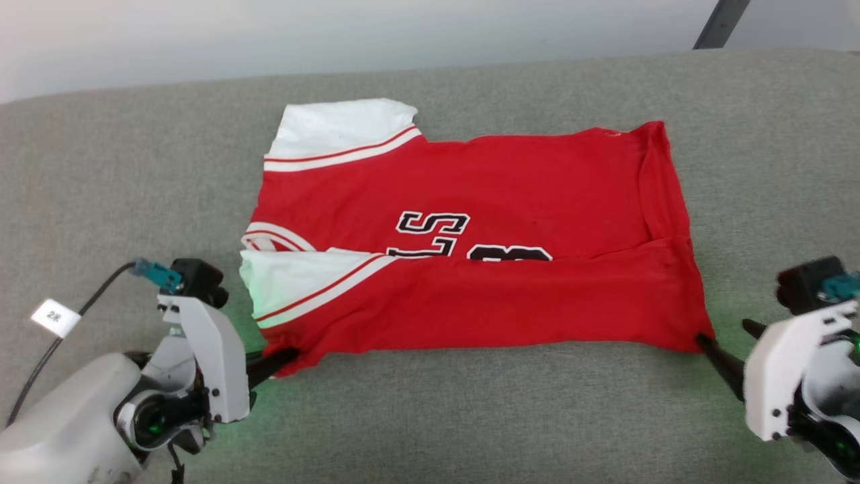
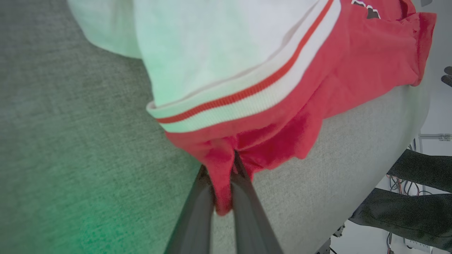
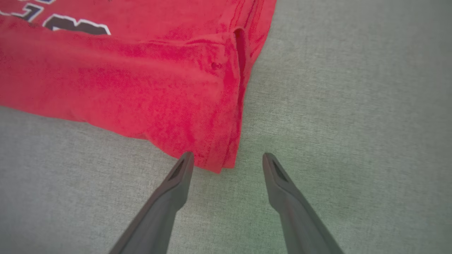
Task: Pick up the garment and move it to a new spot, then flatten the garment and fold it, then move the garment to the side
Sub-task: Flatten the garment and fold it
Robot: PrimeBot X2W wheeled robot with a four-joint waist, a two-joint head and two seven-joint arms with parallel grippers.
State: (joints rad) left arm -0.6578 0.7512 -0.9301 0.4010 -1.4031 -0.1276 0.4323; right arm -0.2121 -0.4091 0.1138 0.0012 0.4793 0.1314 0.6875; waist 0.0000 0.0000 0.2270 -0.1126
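Large bright red soft jersey garment (image 1: 470,302), with white sleeves and red-striped bands, lies spread at the centre of the grey fabric-covered surface (image 1: 121,168); its near strip is lapped over the lettering. Left pincer (image 2: 223,176) clamped on near-left hem corner. Right pincer (image 3: 227,158) spread wide, tips straddling near-right corner, not yet gripping. Likely reason: taking both near corners lets the edge lift evenly for a fold.

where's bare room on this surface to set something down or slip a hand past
Bare grey surface lies left of the garment, right of it, behind it and in front of its near hem. Crowded: the near corners, left gripper shut on one, right gripper open at the other.
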